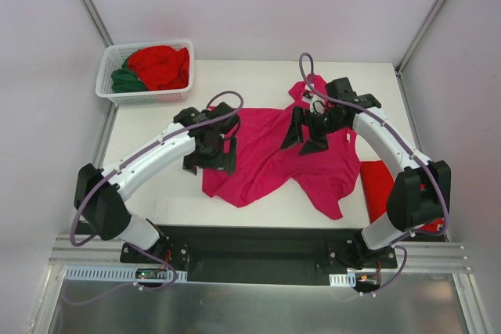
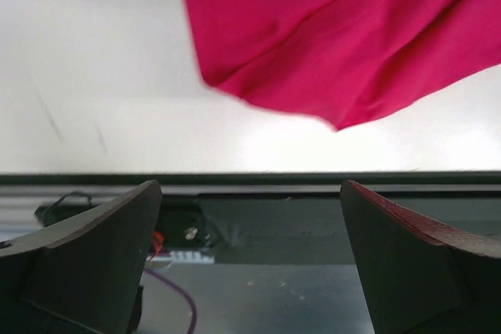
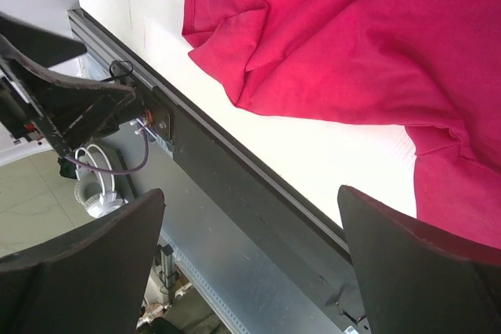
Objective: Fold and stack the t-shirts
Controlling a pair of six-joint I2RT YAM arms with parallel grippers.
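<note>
A magenta-pink t-shirt [image 1: 266, 158] lies crumpled and partly spread in the middle of the white table. My left gripper [image 1: 211, 163] hovers at its left edge, open and holding nothing. In the left wrist view the shirt's hem [image 2: 337, 37] lies beyond the wide-apart fingers [image 2: 94, 256]. Over the shirt's upper right part, my right gripper [image 1: 303, 140] is also open and empty. The right wrist view shows the cloth [image 3: 352, 37] past its fingers [image 3: 86, 271]. A folded bright red t-shirt [image 1: 378, 185] lies at the right, beside the right arm.
A white lattice basket [image 1: 106, 76] stands at the back left corner, holding red cloth [image 1: 160, 66] and dark green cloth [image 1: 127, 80]. The black mounting rail [image 1: 258, 244] runs along the table's near edge. Grey walls close in on both sides.
</note>
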